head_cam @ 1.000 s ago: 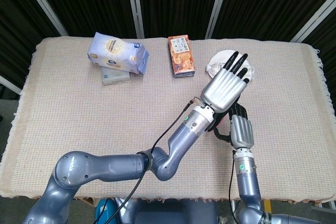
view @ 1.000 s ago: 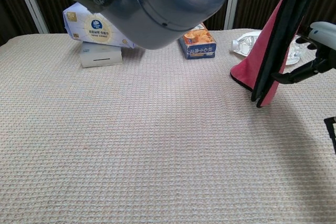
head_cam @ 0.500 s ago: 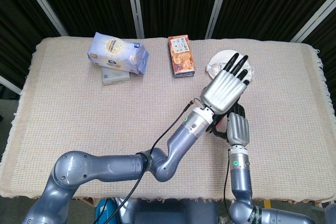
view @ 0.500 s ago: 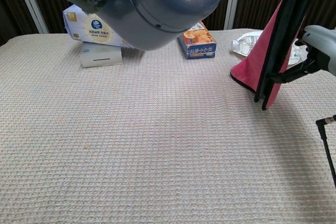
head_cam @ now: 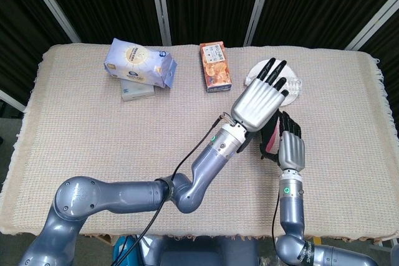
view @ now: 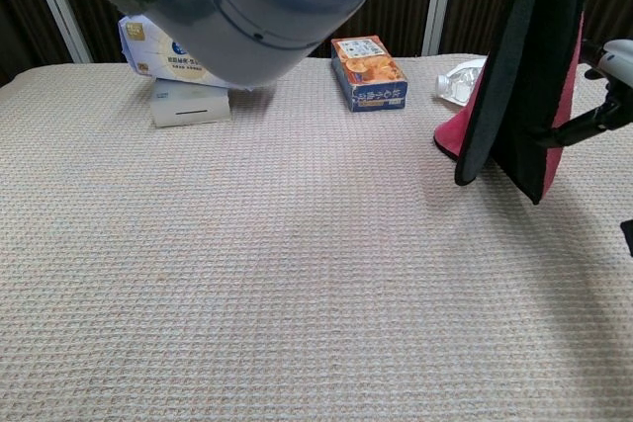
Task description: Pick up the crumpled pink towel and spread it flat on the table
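Towel mostly hidden behind the two hands

From the head view only a thin pink strip of the towel shows between the left hand and the right hand; whether either hand grips it cannot be told. In the chest view the towel is cut off at the top edge and its pink side is partly covered by its own dark grey side. The left arm's joint fills the upper frame, blurred and cropped, hiding part of the blue-and-white pack. The clear plastic item sits half behind the towel, its shape unclear. The right hand runs off the right edge
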Available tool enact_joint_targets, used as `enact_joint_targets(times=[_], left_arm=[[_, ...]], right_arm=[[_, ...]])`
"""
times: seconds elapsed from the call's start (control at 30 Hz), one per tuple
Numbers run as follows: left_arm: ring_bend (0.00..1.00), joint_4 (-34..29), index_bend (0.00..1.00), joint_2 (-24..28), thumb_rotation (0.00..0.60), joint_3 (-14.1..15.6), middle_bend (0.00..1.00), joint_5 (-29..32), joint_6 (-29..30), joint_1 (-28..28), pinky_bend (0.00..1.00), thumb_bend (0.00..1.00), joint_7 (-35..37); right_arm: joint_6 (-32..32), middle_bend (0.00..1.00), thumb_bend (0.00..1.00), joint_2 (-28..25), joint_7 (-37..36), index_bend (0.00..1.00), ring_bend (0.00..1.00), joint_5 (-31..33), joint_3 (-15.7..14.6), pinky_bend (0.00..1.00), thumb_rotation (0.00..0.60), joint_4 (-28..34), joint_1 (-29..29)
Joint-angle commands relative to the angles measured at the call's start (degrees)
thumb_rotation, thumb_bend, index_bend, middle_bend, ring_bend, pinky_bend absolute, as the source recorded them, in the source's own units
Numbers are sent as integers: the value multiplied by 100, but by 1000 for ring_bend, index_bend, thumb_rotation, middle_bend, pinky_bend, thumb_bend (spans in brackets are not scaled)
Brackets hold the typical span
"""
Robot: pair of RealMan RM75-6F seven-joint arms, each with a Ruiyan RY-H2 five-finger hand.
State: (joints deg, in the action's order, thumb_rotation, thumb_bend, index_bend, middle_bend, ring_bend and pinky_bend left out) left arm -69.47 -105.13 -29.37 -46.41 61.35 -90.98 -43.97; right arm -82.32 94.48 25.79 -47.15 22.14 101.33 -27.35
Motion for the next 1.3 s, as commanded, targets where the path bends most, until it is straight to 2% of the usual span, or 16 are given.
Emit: enact_joint_targets(times=[0.03, 0.53, 0.93, 1.07, 1.2, 1.3], left_arm=[[0, -52, 545, 51, 600, 25, 295, -4, 12, 53, 29, 483, 3], [0, -309, 544, 423, 600, 55, 296, -40, 79, 350, 29, 483, 94], [1, -353, 544, 483, 600, 69, 297, -33, 76, 392, 29, 483, 104], [0, -327, 544, 463, 600, 82, 297, -45, 68, 381, 30, 483, 107], [1, -298, 543, 442, 600, 84, 297, -45, 56, 367, 29, 483, 111], [0, -275, 544, 431, 600, 95, 297, -49, 47, 360, 29, 483, 102]], right_arm=[[-11, 0, 307, 19, -25, 0, 0, 41, 22, 0, 600, -76, 4], [-35, 0, 308, 173, -100, 9, 0, 38, -65, 0, 600, -439, 43], [-16, 0, 308, 262, -265, 342, 0, -62, -118, 0, 600, -631, 108], [19, 0, 308, 313, -278, 486, 0, -71, -130, 0, 600, -739, 107], [70, 20, 317, 325, -332, 556, 0, -92, -130, 0, 600, -799, 118], [97, 22, 345, 310, -338, 563, 0, -107, -150, 0, 600, -806, 135]])
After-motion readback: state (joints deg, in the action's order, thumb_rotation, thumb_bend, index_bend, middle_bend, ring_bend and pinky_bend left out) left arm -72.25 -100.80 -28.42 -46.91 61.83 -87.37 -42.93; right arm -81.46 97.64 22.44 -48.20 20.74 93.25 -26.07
